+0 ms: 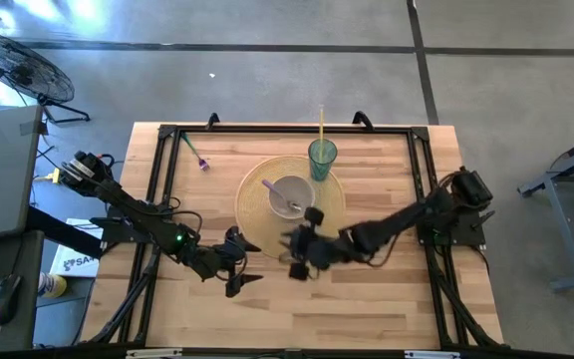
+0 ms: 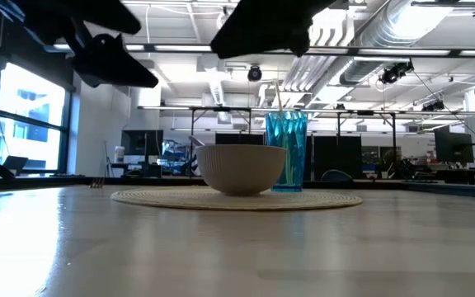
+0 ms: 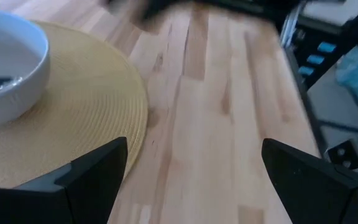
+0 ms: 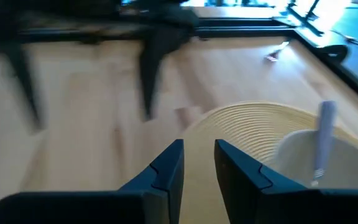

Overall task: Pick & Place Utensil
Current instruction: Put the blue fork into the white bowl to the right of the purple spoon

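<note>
A light wooden plank worktop (image 1: 367,299) edged by a black metal frame (image 1: 162,150). A round woven straw-coloured placemat (image 1: 257,189) lies at its middle. A small purple-headed utensil (image 1: 195,153) lies near the far left corner, apart from the placemat.

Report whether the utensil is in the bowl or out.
In. The utensil leans inside the white bowl on the woven mat, its handle above the rim in the right wrist view.
</note>
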`<state>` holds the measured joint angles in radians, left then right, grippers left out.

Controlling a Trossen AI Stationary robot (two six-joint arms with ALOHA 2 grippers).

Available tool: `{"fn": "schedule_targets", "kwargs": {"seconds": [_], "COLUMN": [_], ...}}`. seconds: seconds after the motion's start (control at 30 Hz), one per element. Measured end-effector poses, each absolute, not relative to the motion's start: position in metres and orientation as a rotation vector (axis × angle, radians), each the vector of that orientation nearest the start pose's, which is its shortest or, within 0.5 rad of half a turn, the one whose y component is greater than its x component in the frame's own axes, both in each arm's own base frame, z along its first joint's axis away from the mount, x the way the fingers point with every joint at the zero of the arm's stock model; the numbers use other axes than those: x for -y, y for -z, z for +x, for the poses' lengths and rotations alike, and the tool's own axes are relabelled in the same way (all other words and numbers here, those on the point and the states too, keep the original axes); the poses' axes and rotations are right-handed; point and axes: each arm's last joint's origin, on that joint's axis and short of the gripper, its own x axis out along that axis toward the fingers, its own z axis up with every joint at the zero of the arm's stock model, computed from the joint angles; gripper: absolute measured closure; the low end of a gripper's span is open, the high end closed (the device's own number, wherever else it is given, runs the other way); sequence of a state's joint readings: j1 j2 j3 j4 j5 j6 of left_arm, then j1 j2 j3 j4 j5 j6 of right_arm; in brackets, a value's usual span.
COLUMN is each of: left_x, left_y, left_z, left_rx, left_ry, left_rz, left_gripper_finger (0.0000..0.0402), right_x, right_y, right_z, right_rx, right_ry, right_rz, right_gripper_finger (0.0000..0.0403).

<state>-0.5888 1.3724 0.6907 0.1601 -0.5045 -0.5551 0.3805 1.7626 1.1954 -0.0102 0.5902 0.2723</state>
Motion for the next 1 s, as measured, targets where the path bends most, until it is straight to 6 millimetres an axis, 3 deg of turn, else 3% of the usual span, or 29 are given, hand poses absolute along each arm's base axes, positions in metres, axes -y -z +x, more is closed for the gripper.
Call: {"fn": "schedule_targets", "kwargs": {"seconds": [0.3, 0.6, 0.77, 1.0], "left_x": [0.143, 0.135, 0.112, 0.058], "left_y": [-0.216, -0.223, -0.227, -0.240], "left_z": [0.241, 0.247, 0.257, 0.263], "left_rx": [-0.360, -0.258, -0.233, -0.237], "left_ry": [-0.065, -0.171, -0.226, -0.292], "left_rz": [-0.315, -0.352, -0.415, -0.487], "left_gripper_finger": [0.0034, 0.0034, 0.0034, 0.0034], "right_x": [-0.192, -0.216, -0.216, -0.219], "right_y": [-0.231, -0.231, -0.232, -0.232], "right_z": [0.335, 0.319, 0.318, 0.316], "right_rx": [-0.474, -0.459, -0.442, -0.435], "right_ry": [0.115, 0.090, 0.130, 0.142], "right_rz": [0.014, 0.033, 0.052, 0.079], "right_gripper_finger": [0.0320, 0.0320, 0.0320, 0.0320]}}
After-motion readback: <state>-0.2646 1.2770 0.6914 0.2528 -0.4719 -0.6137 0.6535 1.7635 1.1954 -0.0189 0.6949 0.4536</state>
